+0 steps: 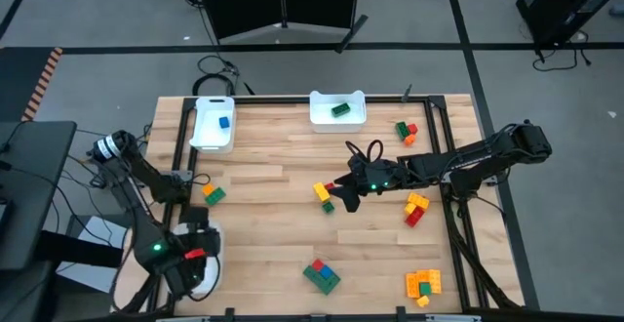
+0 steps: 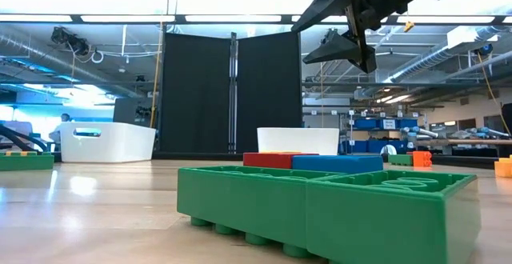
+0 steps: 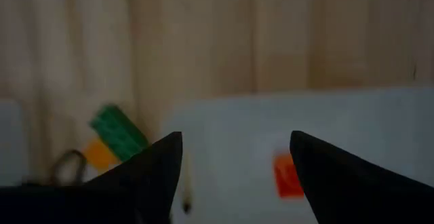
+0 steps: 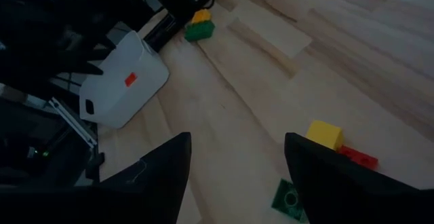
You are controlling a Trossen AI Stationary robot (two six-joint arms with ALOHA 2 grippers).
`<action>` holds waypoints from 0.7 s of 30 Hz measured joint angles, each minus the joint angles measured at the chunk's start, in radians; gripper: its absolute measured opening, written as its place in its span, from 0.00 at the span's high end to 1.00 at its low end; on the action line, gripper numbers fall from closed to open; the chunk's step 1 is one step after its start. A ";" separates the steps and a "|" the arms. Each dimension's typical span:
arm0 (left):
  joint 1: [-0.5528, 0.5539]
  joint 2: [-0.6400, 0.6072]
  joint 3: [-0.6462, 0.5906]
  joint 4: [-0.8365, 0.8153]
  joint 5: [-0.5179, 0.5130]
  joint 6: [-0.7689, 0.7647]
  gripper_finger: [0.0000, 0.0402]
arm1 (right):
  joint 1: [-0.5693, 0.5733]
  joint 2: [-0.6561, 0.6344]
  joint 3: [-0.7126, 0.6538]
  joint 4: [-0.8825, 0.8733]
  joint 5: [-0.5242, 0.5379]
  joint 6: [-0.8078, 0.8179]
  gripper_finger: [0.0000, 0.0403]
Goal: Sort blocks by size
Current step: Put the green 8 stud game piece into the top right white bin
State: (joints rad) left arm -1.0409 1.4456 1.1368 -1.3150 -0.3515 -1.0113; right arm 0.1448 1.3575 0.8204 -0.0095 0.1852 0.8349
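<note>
Three white rectangular plastic trays take the sorted bricks. The far-left tray [image 1: 212, 125] at the table's back edge holds one small blue studded brick [image 1: 224, 123]. The far-middle tray [image 1: 337, 110] holds a single dark green brick [image 1: 340, 109]. The third tray [image 1: 208, 260] sits at the near-left corner of the wooden table [image 1: 283, 205], and inside it lies one small red brick [image 3: 288, 176], also visible from the right wrist view.

The left gripper [image 1: 185, 263] hovers above that near-left tray with its dark fingers spread apart and nothing between them; the red brick lies on the tray floor below.

The right gripper [image 1: 336, 193] hangs over the middle of the table, raised clear of the surface in the low view, its fingers parted and empty. Just beneath it lie a yellow brick [image 1: 321, 191], a flat red brick [image 4: 358, 157] touching it, and a small green piece [image 1: 328, 206].

The remaining loose bricks are scattered on the bare wood: a yellow-and-green pair [image 1: 213, 194] near the left edge, a green cluster with red and blue bricks on top [image 1: 320, 274] at the near middle, an orange-and-yellow cluster [image 1: 423, 284] at the near right, a yellow-and-red stack [image 1: 415, 208] right of centre, and a green, red and orange group [image 1: 406, 131] at the far right.
</note>
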 joint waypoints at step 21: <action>0.290 0.003 0.035 0.459 -0.675 -0.118 0.30 | 0.000 0.000 0.000 -0.002 -0.138 -0.092 0.39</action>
State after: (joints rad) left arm -0.7507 1.4483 1.1721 -0.8560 -1.0261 -1.1290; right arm 0.1448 1.3575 0.8204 -0.0114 0.0468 0.7430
